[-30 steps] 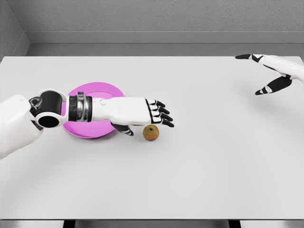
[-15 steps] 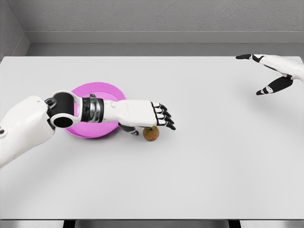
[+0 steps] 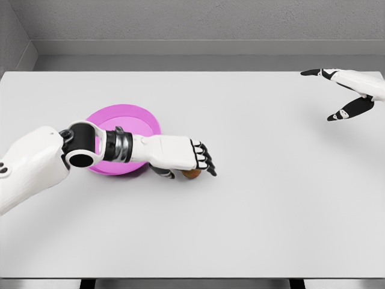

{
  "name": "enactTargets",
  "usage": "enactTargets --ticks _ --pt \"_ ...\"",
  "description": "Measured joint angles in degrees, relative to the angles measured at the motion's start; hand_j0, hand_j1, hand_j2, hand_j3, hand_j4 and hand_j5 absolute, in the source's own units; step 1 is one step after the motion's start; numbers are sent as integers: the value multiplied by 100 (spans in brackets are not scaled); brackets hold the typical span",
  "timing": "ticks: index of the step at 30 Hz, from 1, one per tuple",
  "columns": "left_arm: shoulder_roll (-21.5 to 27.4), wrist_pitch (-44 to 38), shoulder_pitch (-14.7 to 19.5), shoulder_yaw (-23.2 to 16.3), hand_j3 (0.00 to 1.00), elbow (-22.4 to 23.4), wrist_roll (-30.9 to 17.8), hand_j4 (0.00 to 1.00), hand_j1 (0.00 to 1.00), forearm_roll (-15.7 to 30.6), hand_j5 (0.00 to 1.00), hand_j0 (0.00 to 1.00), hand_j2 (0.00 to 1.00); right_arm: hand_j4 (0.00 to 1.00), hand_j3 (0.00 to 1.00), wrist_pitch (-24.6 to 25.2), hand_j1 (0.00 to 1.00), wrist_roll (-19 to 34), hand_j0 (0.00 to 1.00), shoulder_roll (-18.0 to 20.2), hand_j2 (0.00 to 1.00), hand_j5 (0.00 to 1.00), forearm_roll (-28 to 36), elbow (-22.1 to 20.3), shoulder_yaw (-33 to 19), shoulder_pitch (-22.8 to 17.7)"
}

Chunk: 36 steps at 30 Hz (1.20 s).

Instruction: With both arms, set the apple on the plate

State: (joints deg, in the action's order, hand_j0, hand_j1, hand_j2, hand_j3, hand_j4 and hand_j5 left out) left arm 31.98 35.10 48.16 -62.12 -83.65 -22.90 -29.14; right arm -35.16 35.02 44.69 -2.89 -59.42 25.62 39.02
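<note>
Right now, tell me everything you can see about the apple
Only a sliver of the apple shows: a small, rounded, reddish-brown patch peeking out beneath the left hand. It rests on the white table, just right of the pink plate and not on it. The hand covers it from above, fingers curled down over its far side and the thumb on its left. Whether the fingers actually press on it or have closed on it cannot be seen; its stem and top are hidden.

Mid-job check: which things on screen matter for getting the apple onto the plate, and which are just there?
Part of the job:
- apple, mostly hidden under the left hand
- pink plate, beside the apple
- left hand, over the apple

Just there:
- right hand, raised at the far right edge
- white table
- grey wall
</note>
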Motion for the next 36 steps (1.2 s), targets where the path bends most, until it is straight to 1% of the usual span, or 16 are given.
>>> enactTargets --ticks 4,7,9,27,29,32,36 --pt "0 0 0 -5 88 5 -37 88 88 -55 88 88 88 100 100 0 100 0 100 0 100 100 0 -11 0 0" --pt "0 0 9 -6 80 6 -75 80 80 -71 80 80 80 100 100 0 100 0 100 -1 100 100 0 -23 0 0" --pt "-2 0 9 -7 77 7 -104 77 77 -76 77 77 77 100 100 0 100 0 100 -9 100 100 0 -27 0 0" --pt "-92 1 44 -17 77 21 -279 77 77 -143 77 77 77 100 100 0 100 0 100 -34 100 100 0 -23 8 26" --pt "-159 0 149 -16 77 115 -283 77 77 -148 77 77 77 100 100 0 100 0 100 -40 100 100 0 -23 8 9" --pt "-247 1 158 -16 77 242 -286 77 77 -155 77 77 77 100 100 0 100 0 100 -49 100 100 5 -23 6 9" --pt "-287 1 149 -16 77 299 -287 77 77 -157 77 77 77 100 100 0 100 0 100 -52 100 100 9 -23 6 70"
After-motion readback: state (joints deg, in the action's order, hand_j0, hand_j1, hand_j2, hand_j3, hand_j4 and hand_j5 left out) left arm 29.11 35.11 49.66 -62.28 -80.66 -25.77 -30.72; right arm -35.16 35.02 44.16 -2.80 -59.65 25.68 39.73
